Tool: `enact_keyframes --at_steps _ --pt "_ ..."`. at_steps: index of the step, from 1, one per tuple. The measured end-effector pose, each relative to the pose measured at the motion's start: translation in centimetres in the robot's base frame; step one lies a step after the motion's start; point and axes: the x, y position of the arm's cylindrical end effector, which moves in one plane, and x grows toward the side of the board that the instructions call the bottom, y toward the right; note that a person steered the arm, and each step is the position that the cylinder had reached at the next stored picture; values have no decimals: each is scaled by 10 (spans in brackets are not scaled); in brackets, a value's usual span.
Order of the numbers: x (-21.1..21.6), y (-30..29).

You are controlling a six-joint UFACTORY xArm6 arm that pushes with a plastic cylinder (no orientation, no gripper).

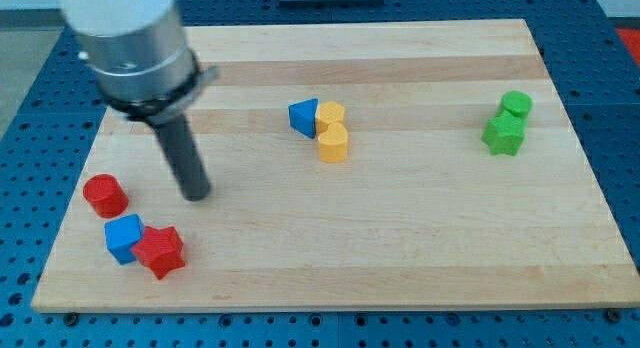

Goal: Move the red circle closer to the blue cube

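Observation:
The red circle [105, 195] lies near the board's left edge. The blue cube [123, 237] sits just below and to its right, a small gap apart. A red star [160, 251] touches the blue cube's right side. My tip [197, 195] rests on the board to the right of the red circle, above the red star, touching no block.
A blue triangular block [303, 116] touches two yellow blocks [332, 141] near the board's middle top. Two green blocks [506, 125] sit together at the right. The wooden board [400, 238] lies on a blue perforated table.

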Motion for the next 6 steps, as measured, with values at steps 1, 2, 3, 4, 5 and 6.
enact_keyframes --at_steps 1,2,3,4,5,6 --pt "-9 -62" --pt "-18 -118" --pt "-19 -125" --pt "-12 -125" --pt "17 -120" --pt "20 -113"
